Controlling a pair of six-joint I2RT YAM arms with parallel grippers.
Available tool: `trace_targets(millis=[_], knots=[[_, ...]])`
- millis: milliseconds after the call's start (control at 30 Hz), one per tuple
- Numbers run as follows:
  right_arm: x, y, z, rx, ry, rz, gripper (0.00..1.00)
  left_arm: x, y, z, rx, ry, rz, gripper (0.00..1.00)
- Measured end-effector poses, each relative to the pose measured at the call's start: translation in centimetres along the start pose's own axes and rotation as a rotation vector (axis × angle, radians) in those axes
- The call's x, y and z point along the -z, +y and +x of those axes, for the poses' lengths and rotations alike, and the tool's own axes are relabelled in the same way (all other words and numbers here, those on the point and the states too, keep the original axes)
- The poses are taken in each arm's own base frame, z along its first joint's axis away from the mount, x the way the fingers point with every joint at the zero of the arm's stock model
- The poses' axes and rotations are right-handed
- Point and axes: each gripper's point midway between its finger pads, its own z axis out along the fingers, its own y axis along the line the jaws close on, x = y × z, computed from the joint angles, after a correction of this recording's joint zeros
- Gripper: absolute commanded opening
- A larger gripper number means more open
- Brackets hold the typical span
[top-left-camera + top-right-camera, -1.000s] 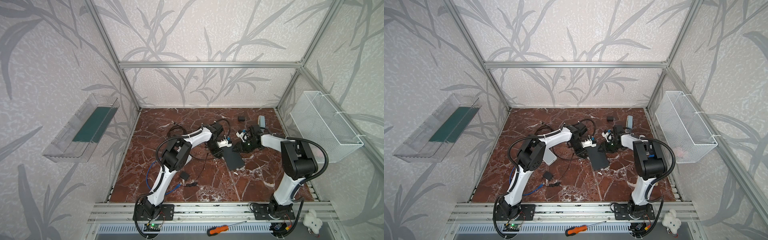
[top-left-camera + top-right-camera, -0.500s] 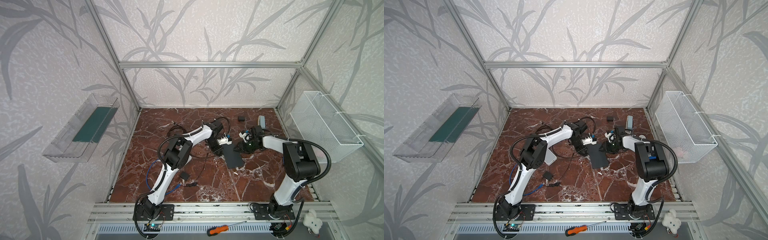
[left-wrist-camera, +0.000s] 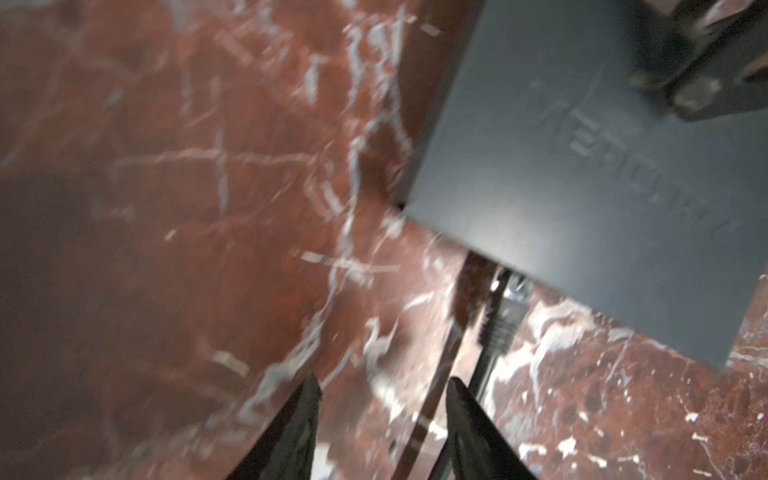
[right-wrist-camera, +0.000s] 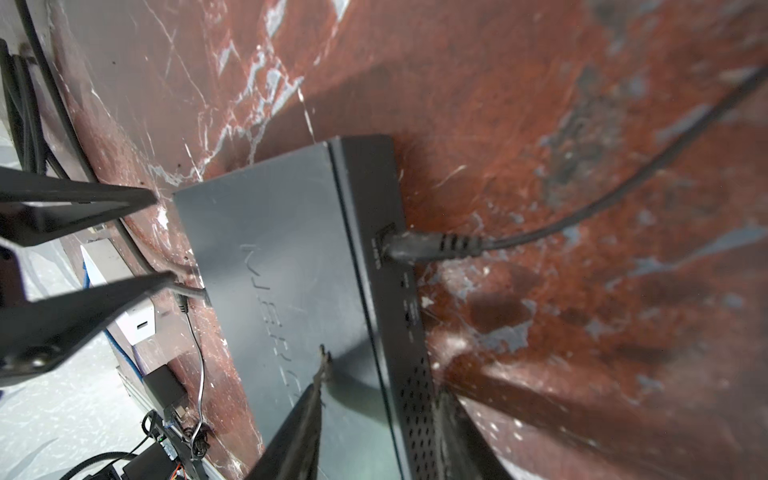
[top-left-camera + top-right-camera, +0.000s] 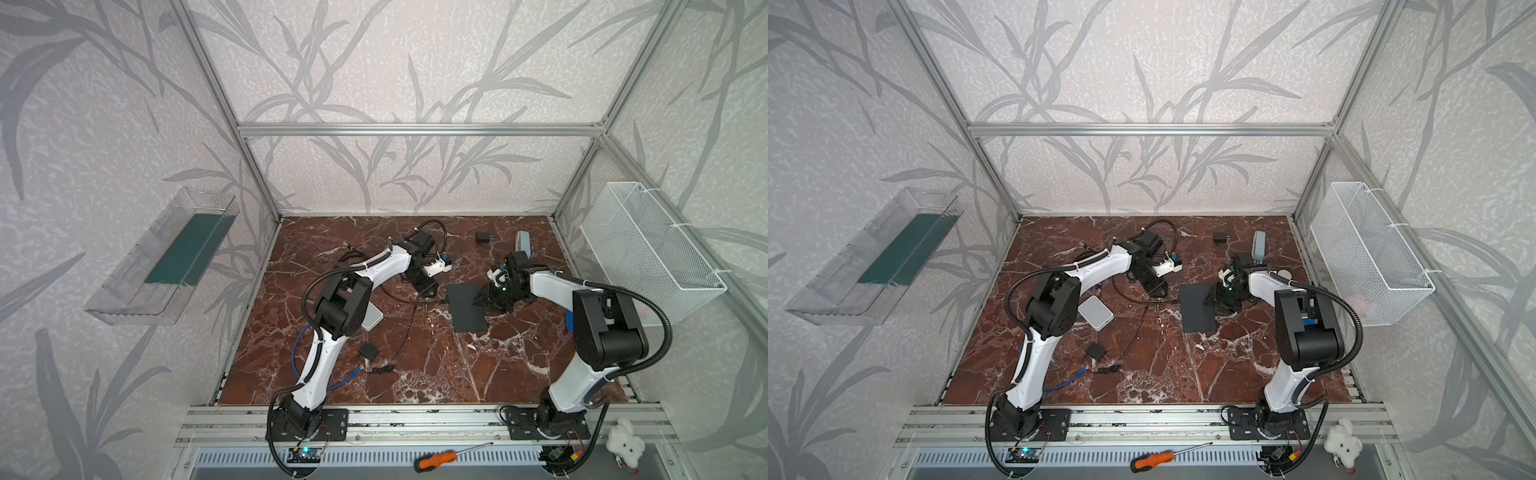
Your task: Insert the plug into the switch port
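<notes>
"Two tools are meeting at the dark grey slab [image 5: 465, 307] — how is the left tool [image 3: 382, 380] standing?"

"It is hovering over the tabletop [image 5: 415, 374] with its fingers spread, gripping nothing. The plug [image 3: 505, 316] is lying just past its fingertips, free of them."

"Where is the plug sitting?"

"Its tip is meeting the slab's edge nearest the left tool, where the switch port is hiding under the slab's rim; how deep it is seated I cannot tell. In the right wrist view a black cable [image 4: 201, 374] is trailing from the plug toward the upper left, and the adapter block [image 4: 164, 388] is lying on the marble near the white box [image 5: 1096, 312]."

"And the right tool [image 4: 382, 372]?"

"It is straddling the slab's vented edge — one finger is resting on the top face, the other is running down the side. Whether it is clamping or only bracing, I cannot tell."

"Anything else on that slab?"

"Another black cable [image 4: 623, 183] is sitting plugged into the vented side, apart from the right tool's fingers. The slab is lying flat between the two arms."
</notes>
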Motion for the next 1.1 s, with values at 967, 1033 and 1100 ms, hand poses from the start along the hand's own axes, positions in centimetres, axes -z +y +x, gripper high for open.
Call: trace_targets(millis=[967, 1033, 1100], knots=[[2.3, 3.1, -0.4, 0.123, -0.095, 0.017, 0.47, 3.6, 3.4, 9.6, 0.586, 0.019, -0.384, 0.5], [2.3, 3.3, -0.4, 0.129, -0.1, 0.021, 0.47, 3.1, 3.9, 8.2, 0.611, -0.001, -0.37, 0.51], [2.3, 3.3, -0.4, 0.131, -0.1, 0.024, 0.47, 2.2, 4.3, 7.3, 0.631, -0.011, -0.351, 0.51]])
